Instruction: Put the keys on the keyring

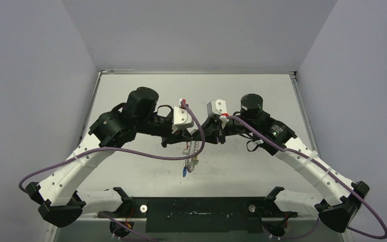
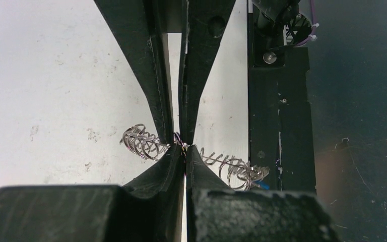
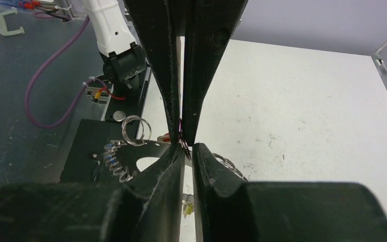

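A robotics lab: scuffed white table (image 1: 252,171) boxed by plain grey walls (image 1: 196,30), purple cables (image 3: 29,96) trailing.

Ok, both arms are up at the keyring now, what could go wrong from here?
1. The left gripper pinches the keyring by its thin edge only, so a pull from the other arm could twist it or slip it free.
2. The right gripper is almost closed right beside the ring, and what lies between its fingers is hidden. It might catch one of the wire loops rather than a key.
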`<state>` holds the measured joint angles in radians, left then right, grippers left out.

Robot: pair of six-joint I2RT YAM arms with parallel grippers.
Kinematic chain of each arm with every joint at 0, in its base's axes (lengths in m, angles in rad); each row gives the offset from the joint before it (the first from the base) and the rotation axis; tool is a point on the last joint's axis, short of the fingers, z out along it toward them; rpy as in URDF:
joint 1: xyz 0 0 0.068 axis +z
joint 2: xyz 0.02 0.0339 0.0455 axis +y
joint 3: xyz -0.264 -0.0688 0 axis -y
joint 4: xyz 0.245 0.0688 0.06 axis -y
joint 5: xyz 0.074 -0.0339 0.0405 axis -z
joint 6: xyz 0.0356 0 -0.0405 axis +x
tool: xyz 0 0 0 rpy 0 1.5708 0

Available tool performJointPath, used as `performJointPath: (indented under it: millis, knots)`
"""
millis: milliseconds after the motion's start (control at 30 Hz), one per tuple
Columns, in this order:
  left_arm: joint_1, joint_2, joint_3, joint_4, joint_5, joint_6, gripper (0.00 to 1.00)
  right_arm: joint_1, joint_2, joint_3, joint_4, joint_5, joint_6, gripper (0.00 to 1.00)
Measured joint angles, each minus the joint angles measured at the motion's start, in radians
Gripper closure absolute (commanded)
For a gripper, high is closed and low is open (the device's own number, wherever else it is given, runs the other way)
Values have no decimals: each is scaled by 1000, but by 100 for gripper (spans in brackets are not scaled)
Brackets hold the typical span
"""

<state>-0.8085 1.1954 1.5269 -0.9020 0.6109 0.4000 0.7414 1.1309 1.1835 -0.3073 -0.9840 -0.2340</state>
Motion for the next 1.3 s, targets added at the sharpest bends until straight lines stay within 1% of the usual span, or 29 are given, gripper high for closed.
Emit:
performJointPath:
  millis: [67, 100, 367, 400, 500, 533, 600, 667, 767, 867, 1033, 1167, 1300]
  knots:
    - [0, 0, 0, 0, 0, -5, 100, 0, 5, 0, -4, 0, -10, 99]
    - [0, 0, -2, 0, -1, -6, 100, 0, 6, 0, -8, 0, -17, 100]
    - [5, -8, -34, 21, -8, -30, 100, 6, 12, 3, -60, 14, -51, 100]
    - [5, -14, -46, 34, -13, -31, 96, 6, 12, 3, -61, 18, -53, 100]
    - [5, -57, -106, 102, -39, -42, 77, 6, 11, 1, -53, 36, -45, 100]
    - [5, -83, -137, 137, -53, -51, 73, 6, 8, -5, -44, 44, -39, 100]
    - [5, -153, -210, 214, -86, -74, 70, 6, 1, -24, -29, 54, -16, 100]
    - [5, -224, -277, 283, -120, -100, 69, 5, -8, -47, -1, 60, 14, 100]
    - [5, -341, -398, 412, -177, -148, 69, 5, -17, -74, 45, 61, 63, 100]
    - [5, -422, -503, 527, -212, -194, 68, 5, -22, -85, 96, 61, 108, 100]
    - [5, -474, -631, 699, -226, -266, 68, 5, -32, -88, 167, 61, 167, 100]
    - [5, -468, -665, 767, -216, -306, 76, 5, -38, -88, 195, 61, 191, 100]
    - [5, -459, -666, 803, -195, -328, 89, 4, -40, -88, 202, 61, 198, 100]
